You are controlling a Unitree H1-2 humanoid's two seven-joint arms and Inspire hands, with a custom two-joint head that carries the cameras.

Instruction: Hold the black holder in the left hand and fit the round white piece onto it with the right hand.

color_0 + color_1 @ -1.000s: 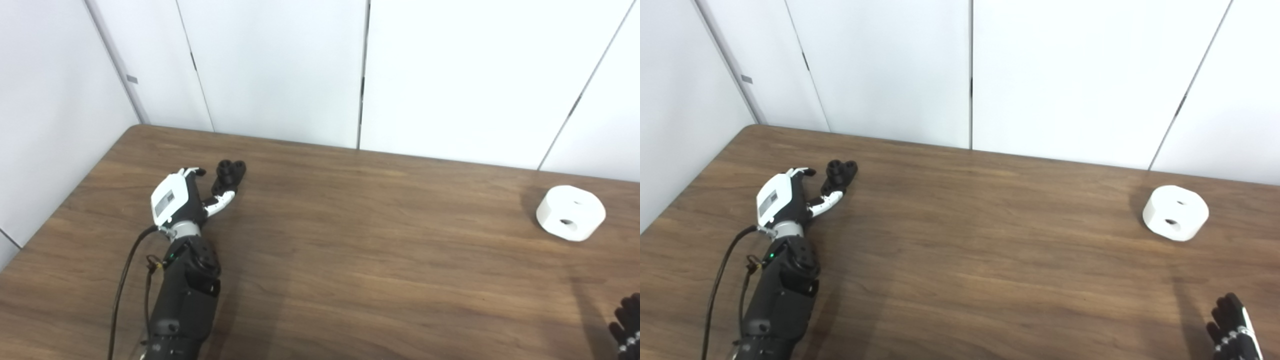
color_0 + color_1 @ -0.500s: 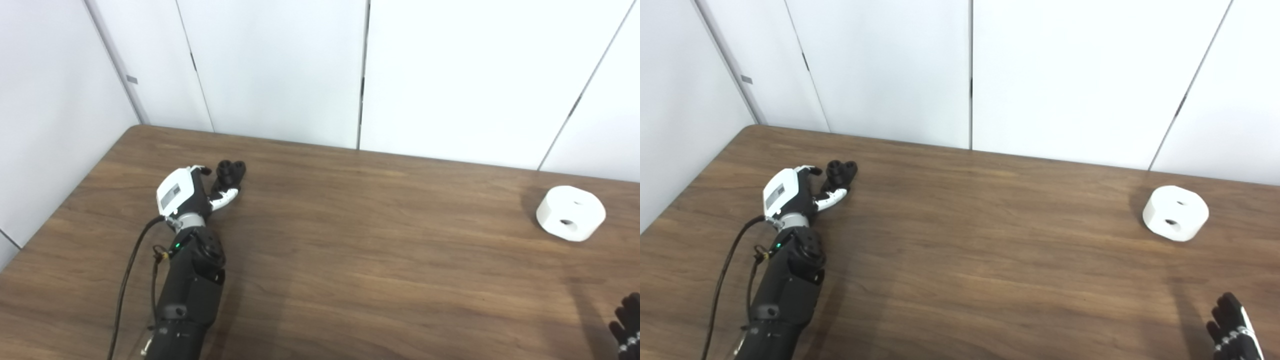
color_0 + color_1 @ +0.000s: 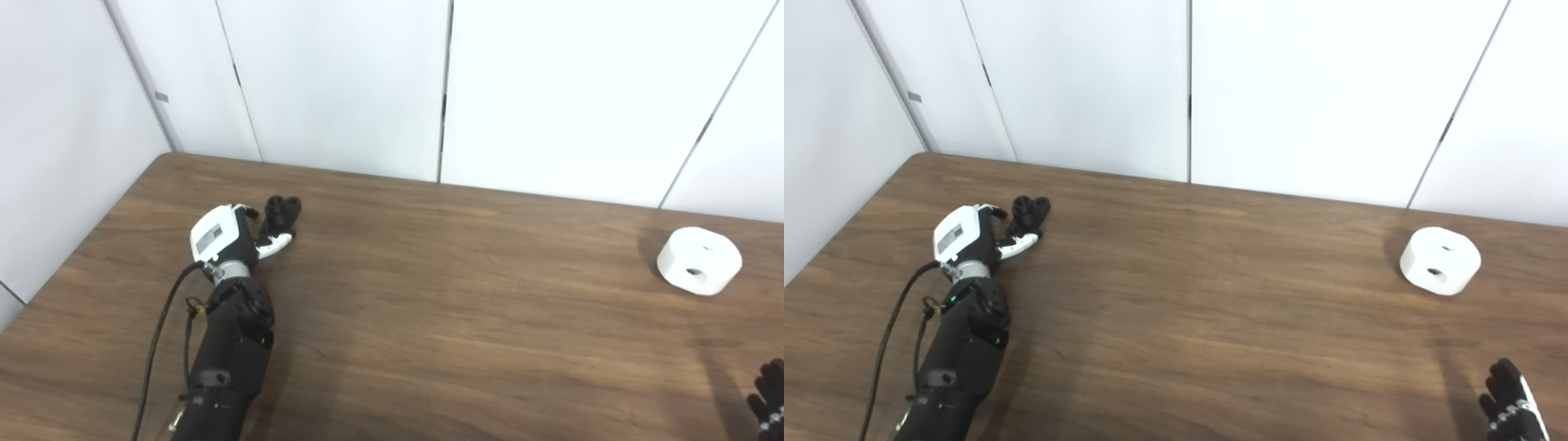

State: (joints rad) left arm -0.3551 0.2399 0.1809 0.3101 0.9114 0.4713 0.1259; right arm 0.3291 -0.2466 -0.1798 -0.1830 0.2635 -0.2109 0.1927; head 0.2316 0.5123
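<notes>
Left hand [image 3: 222, 237] at the black holder [image 3: 280, 214] on the worktop [image 3: 429, 306], fingers [image 3: 274, 245] alongside; grip not discernible. Could nudge the holder away. Round white piece [image 3: 699, 261] far right; right hand [image 3: 1511, 401] idle, spread, empty.

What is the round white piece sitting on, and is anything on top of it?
The round white piece rests directly on the bare wooden table. Nothing lies on top; two dark holes show. Its underside is hidden.
</notes>
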